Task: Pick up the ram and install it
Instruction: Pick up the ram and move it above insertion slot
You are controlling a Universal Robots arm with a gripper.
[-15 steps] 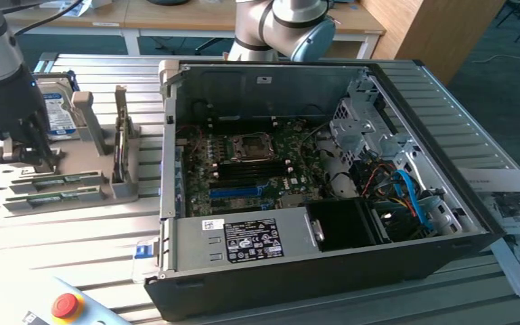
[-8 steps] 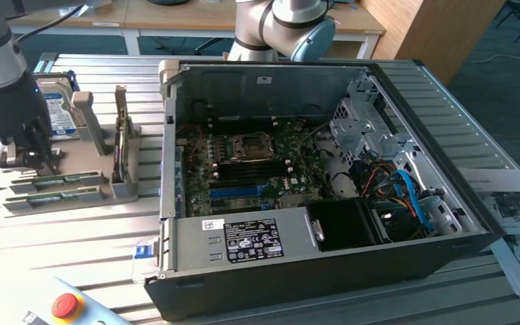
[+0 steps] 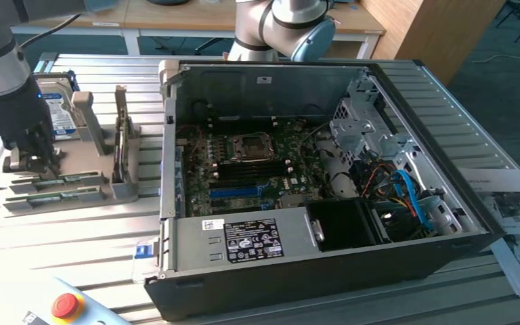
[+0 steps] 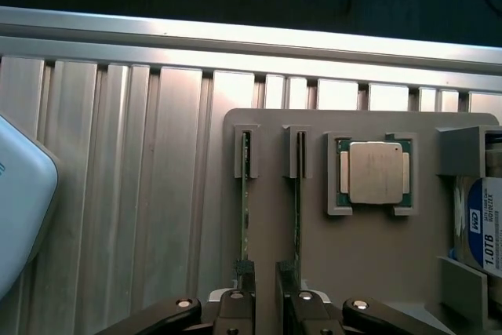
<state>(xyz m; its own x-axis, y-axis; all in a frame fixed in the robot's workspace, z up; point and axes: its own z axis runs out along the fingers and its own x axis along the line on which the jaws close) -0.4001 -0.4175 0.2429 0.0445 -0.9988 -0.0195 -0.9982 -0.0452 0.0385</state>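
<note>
Sticks number two, ram beside look-alike; one processor; tool spread apart above them.

We identify the ram as a long, thin green circuit-board stick. It stands upright on its long edge, so the wrist view presents it edge-on as a narrow green strip. One end is seated in a notched slot of the flat grey plastic holder, which rests on the ribbed metal tabletop. A second, look-alike green stick stands parallel just beside it in the neighbouring slot. In the exterior view the ram is the nearer of the two sticks, lying lengthwise along the holder's near edge. It remains seated, not yet installed.
</note>
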